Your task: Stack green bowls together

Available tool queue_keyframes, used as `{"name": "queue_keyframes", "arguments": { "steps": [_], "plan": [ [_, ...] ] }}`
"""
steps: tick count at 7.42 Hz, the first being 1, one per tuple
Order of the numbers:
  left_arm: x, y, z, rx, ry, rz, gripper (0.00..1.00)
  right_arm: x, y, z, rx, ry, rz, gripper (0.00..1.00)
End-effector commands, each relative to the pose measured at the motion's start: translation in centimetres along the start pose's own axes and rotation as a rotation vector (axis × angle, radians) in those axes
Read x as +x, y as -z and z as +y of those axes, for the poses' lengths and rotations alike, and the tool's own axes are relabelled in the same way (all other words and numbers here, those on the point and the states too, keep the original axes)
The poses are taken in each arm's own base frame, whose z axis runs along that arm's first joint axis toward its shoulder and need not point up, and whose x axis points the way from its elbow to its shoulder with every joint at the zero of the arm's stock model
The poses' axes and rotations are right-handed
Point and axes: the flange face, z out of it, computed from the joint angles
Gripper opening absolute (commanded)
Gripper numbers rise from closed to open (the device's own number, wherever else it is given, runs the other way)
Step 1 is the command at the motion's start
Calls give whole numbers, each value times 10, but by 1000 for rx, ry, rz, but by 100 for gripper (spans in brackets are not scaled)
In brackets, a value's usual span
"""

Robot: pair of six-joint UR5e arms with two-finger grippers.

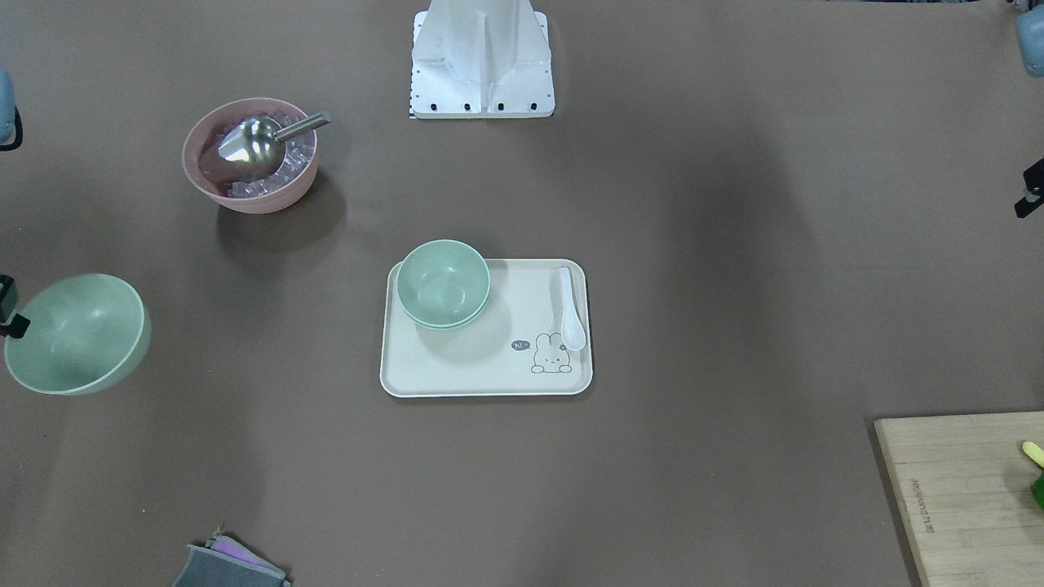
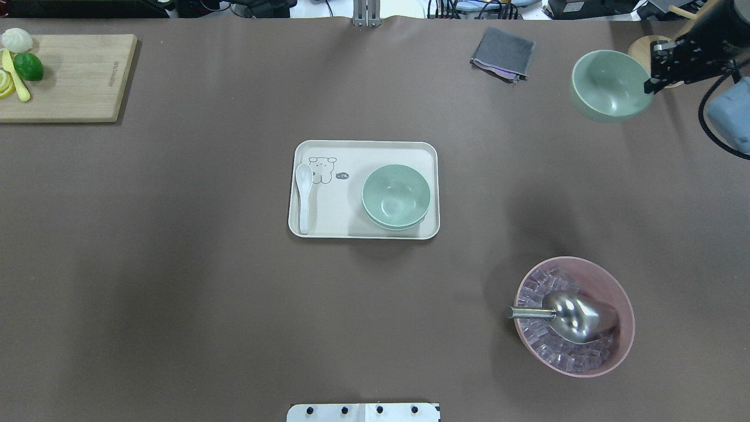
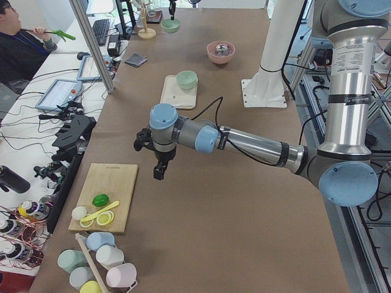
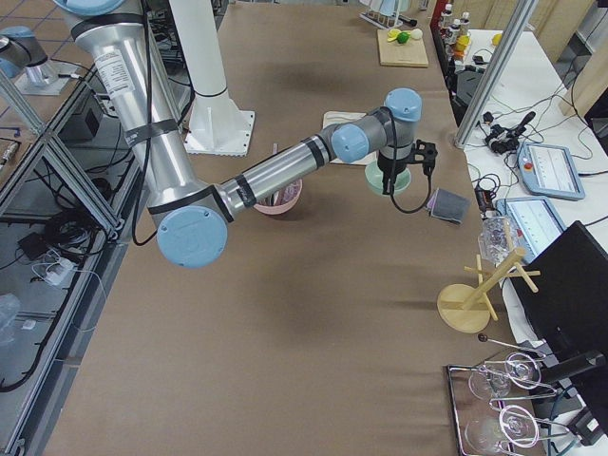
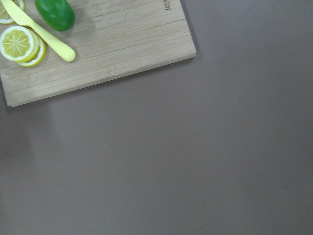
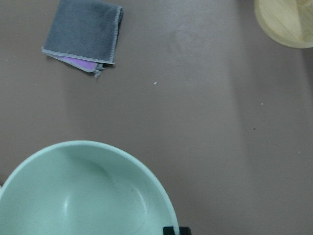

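I worked in a lab: beside my tabletop (image 3: 201, 244) sat an operator (image 3: 15, 46) among cables (image 3: 27, 116) and tablets (image 3: 61, 93).

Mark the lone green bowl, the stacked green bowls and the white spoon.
lone green bowl (image 2: 609, 88): overhead exterior view, on its inner wall.
stacked green bowls (image 2: 394, 196): overhead exterior view, inside the top bowl.
white spoon (image 2: 303, 205): overhead exterior view, on its handle.
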Motion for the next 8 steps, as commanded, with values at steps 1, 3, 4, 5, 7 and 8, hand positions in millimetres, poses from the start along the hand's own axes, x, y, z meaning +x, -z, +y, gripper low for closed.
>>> {"name": "queue_keyframes", "arguments": {
  "steps": [1, 3, 4, 5, 7, 8],
  "plan": [
    [-85, -2, 50, -26, 46, -26, 98, -86, -4, 28, -6, -86, -26, 0],
    [-108, -1, 67, -15, 95, -25, 98, -159, -28, 58, -7, -157, -21, 0],
    [-107, -1, 71, -15, 95, -25, 98, -187, -45, 75, -4, -173, -6, 0],
    [-106, 1, 71, -10, 92, -24, 98, -214, -60, 95, -5, -198, 0, 0],
    [-103, 2, 73, -9, 89, -25, 98, -244, -89, 134, -41, -194, 18, 0],
    [-102, 4, 71, -6, 85, -27, 98, -255, -99, 149, -41, -205, 27, 0]
  ]
}}
